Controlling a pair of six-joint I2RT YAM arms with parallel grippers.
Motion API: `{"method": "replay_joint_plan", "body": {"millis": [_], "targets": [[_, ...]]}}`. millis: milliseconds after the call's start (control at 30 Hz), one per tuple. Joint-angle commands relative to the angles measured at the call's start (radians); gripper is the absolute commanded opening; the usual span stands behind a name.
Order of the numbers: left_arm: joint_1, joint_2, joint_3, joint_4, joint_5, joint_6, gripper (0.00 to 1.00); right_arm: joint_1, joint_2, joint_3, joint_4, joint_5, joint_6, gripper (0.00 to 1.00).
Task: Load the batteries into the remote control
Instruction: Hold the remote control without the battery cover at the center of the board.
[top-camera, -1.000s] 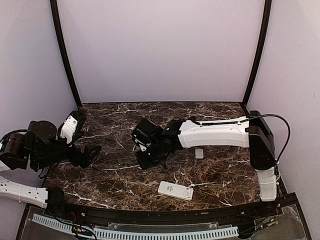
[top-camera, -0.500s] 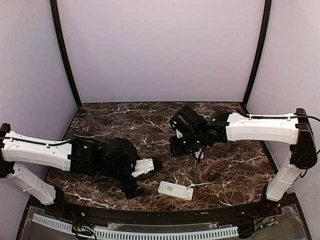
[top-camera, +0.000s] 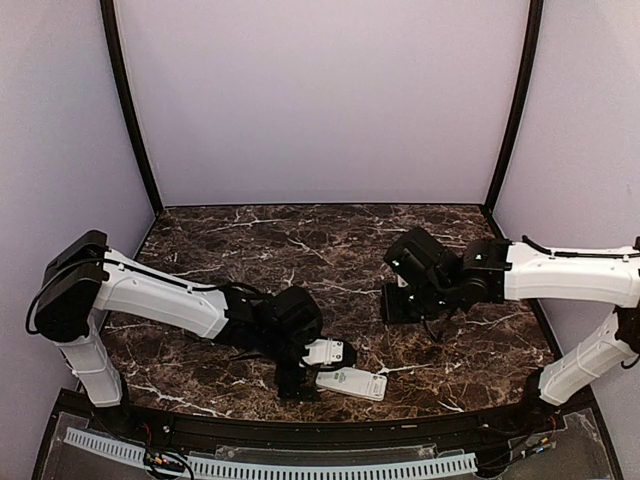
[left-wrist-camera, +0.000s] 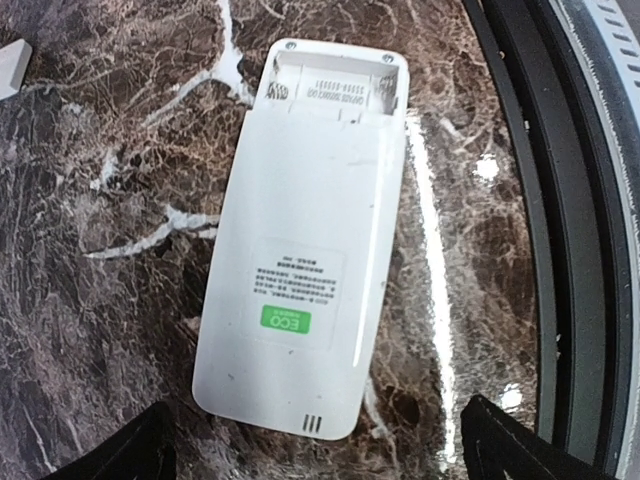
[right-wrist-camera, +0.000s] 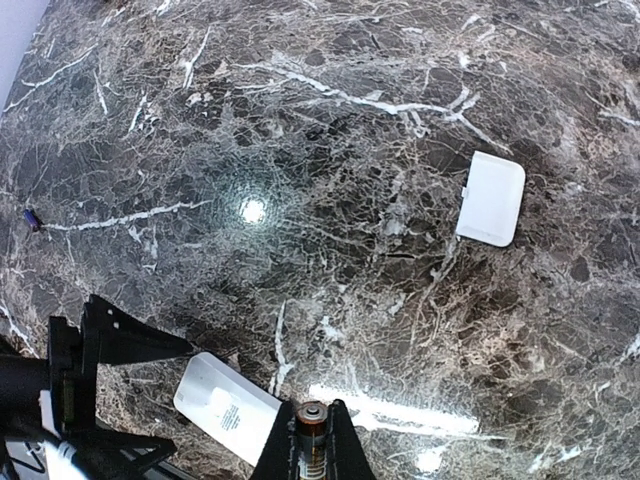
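Remote (top-camera: 351, 382) back up near the worktop's (top-camera: 230, 240) front edge, left jaws spread around its end.

The remote lay flat on the marble with its battery bay uncovered at the end away from my left jaws. Their tips stood wide, one on either side of its near end, not touching. The black front rail (left-wrist-camera: 570, 200) ran just beside it. The white cover (right-wrist-camera: 491, 198) lay well apart. My right jaws pinched a battery (right-wrist-camera: 312, 440) above the worktop.
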Motion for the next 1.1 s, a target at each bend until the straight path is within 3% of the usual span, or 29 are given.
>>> {"method": "replay_joint_plan", "body": {"millis": [0, 167, 467, 700, 833, 1067], "targets": [[0.029, 0.054, 0.045, 0.012, 0.076, 0.033, 0.98, -0.006, -0.047, -0.046, 0.017, 0.017, 0.064, 0.0], [0.037, 0.128, 0.083, -0.007, 0.067, -0.002, 0.93, -0.005, -0.041, -0.053, 0.025, 0.02, 0.058, 0.0], [0.034, 0.14, 0.076, -0.072, 0.042, -0.133, 0.65, -0.018, 0.019, -0.028, 0.091, -0.001, 0.008, 0.0], [0.036, 0.137, 0.062, -0.116, -0.047, -0.365, 0.48, -0.017, 0.062, -0.025, 0.124, -0.04, -0.005, 0.0], [0.037, 0.128, 0.017, -0.069, -0.125, -0.483, 0.43, -0.02, 0.047, -0.058, 0.186, -0.035, -0.033, 0.0], [0.037, 0.091, -0.031, -0.069, -0.233, -0.64, 0.42, -0.042, 0.079, -0.048, 0.265, -0.068, -0.108, 0.0]]}}
